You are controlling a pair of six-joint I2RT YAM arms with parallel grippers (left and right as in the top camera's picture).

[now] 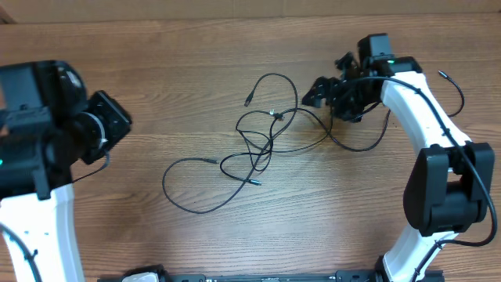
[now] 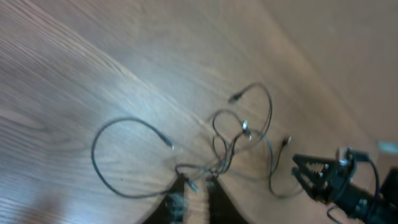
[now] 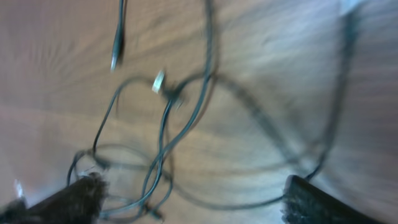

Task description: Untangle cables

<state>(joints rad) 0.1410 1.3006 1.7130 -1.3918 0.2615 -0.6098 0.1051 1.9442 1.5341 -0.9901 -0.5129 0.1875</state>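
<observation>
Several thin black cables (image 1: pixel 272 114) lie tangled in the middle of the wooden table, and one wide loop (image 1: pixel 188 207) trails off to the front left. In the left wrist view the same cables (image 2: pixel 239 127) show a silvery plug. My right gripper (image 1: pixel 329 100) hangs just right of the tangle, open wide and empty. In its own view, strands of cable (image 3: pixel 163 124) cross the table between and ahead of its fingers (image 3: pixel 317 202). My left gripper (image 2: pixel 200 183) is raised far left of the tangle. Its jaws stand a narrow gap apart with nothing between them.
The right arm (image 1: pixel 427 125) curves from the front right over the table's right side. A thin black cord with a plug end (image 1: pixel 442 75) shows behind it. The left arm (image 1: pixel 47 133) fills the left edge. The table's far edge (image 1: pixel 235 16) runs along the top.
</observation>
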